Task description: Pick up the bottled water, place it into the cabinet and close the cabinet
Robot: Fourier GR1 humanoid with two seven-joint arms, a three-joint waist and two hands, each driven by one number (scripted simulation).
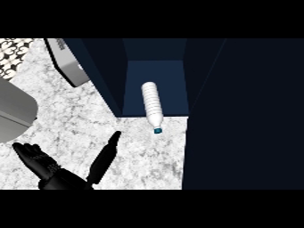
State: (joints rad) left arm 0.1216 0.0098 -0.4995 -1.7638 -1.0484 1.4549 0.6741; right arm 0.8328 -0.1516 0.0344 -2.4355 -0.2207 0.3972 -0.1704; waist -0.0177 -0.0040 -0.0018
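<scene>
Lying half inside the cabinet (155, 73) on marble counter (68, 120), bottled water (152, 104); left hand (52, 171) spread.

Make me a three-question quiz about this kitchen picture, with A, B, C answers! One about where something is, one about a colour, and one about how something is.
1. Where is the bottled water?
A. In the hand
B. Lying in the open cabinet, its cap end poking out over the counter
C. Standing on the counter

2. What colour is the bottle's cap?
A. Red
B. Yellow
C. Blue-green

3. How is the left hand?
A. Open, holding nothing
C. Curled round the bottle
B. Pushing the door

Answers: 1 B, the bottle lies across the cabinet's front edge. 2 C, its tip looks teal. 3 A, fingers are spread, away from the bottle.
</scene>
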